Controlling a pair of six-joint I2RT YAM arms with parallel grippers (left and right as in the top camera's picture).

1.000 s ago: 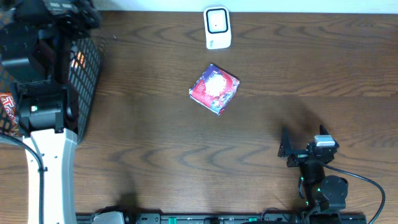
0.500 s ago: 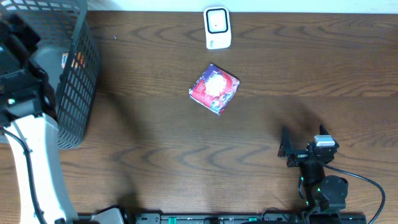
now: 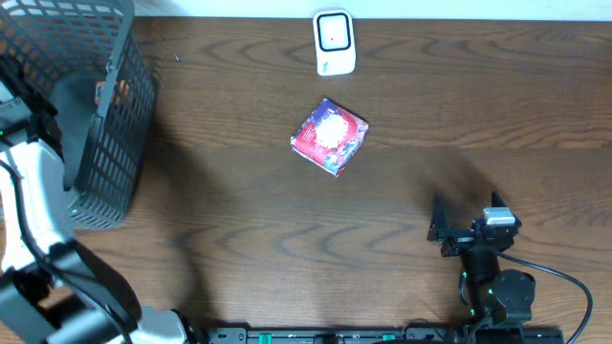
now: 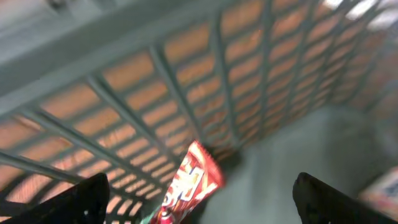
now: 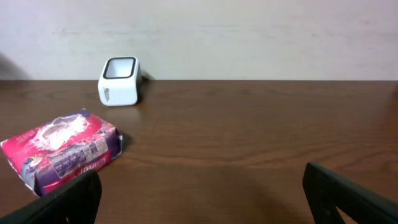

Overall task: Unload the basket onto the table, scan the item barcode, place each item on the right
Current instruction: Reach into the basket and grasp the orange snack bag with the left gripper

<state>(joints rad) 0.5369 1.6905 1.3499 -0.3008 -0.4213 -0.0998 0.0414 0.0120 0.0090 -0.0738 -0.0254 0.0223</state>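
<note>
A red and purple packet (image 3: 330,137) lies flat at the table's middle, seen low on the left in the right wrist view (image 5: 62,149). The white barcode scanner (image 3: 334,42) stands behind it at the far edge (image 5: 119,81). My left gripper (image 4: 202,196) is open inside the dark mesh basket (image 3: 105,115), its fingers wide on either side of a red snack packet (image 4: 189,183) and not touching it. My right gripper (image 3: 469,225) rests open at the front right, with nothing between its fingers (image 5: 202,186).
The basket's mesh wall (image 4: 186,81) stands close in front of the left wrist camera, its grey floor to the right. Another packet shows through the mesh (image 3: 110,93). My left arm (image 3: 33,191) runs along the table's left edge.
My left arm has swung off the top of the basket toward the left edge, uncovering the basket's rim and inside. The right arm, the packet and the scanner have stayed put.
</note>
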